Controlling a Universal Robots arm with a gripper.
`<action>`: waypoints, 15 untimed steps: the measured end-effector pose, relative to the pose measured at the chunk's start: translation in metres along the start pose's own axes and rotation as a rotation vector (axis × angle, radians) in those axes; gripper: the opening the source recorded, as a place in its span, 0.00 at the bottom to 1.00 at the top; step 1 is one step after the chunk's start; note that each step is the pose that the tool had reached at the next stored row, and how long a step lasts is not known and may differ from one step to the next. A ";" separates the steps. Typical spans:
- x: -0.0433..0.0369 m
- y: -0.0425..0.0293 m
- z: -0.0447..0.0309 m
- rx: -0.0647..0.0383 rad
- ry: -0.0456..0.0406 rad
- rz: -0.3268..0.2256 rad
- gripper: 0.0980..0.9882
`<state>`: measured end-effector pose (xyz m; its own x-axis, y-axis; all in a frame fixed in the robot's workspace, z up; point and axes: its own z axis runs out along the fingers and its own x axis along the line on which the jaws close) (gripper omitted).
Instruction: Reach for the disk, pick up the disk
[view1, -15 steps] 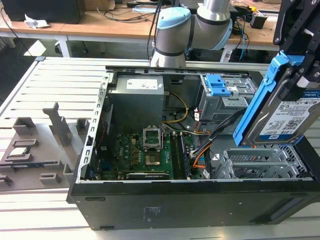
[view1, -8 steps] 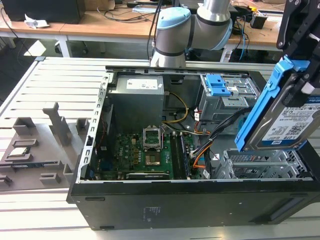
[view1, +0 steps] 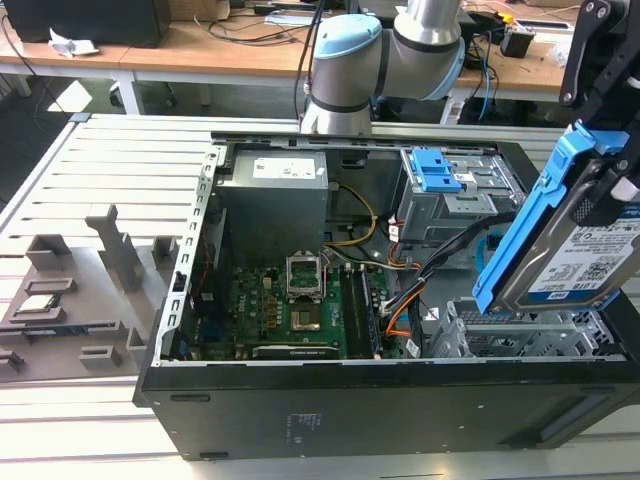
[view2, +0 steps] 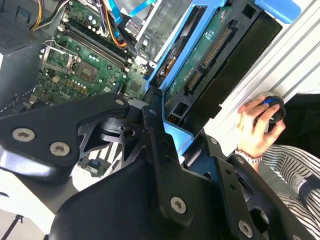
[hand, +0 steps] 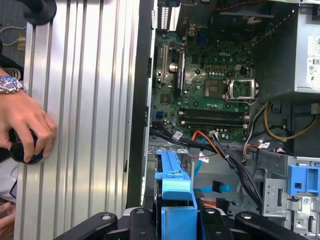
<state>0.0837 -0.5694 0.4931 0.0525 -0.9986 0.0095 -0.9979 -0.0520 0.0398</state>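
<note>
starting at the exterior view's left, you have the grey fixture plate (view1: 70, 290) with its upright blocks lying just beside the open computer case (view1: 400, 400), on the slatted metal table (view1: 120, 160). inside the case, the green motherboard (view1: 300, 305) covers the floor toward that fixture plate, with the grey power supply (view1: 272, 195) behind it at the case's back wall. further toward the exterior view's right, a drive cage with a bright blue clip (view1: 437, 170) sits in the case's rear corner, and black and orange cables (view1: 420, 275) run from the board toward that cage. above the near right corner, clear of the case, you see the disk (view1: 575, 245) lifted and tilted steeply, label facing out, its blue frame along the upper edge. your gripper (view2: 172, 130) is clamped on the disk: in the second wrist view the black fingers (view2: 152, 112) press against the blue frame on either side, with the disk's green circuit underside (view2: 210, 55) running away from them. in the first wrist view the blue frame (hand: 175, 195) stands between the finger bases, over the case interior. outside the case, across the table slats, a person's hand (hand: 27, 125) with a wristwatch grips a dark round object.
</note>
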 end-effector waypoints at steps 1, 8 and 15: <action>0.0007 0.0000 0.0010 0.000 -0.0002 0.000 0.30; 0.0017 -0.0011 0.0142 -0.002 -0.0002 0.005 0.30; -0.0018 -0.0075 0.0249 -0.002 0.0007 0.006 0.30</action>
<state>0.0901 -0.5676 0.4679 0.0464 -0.9989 0.0105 -0.9981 -0.0459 0.0419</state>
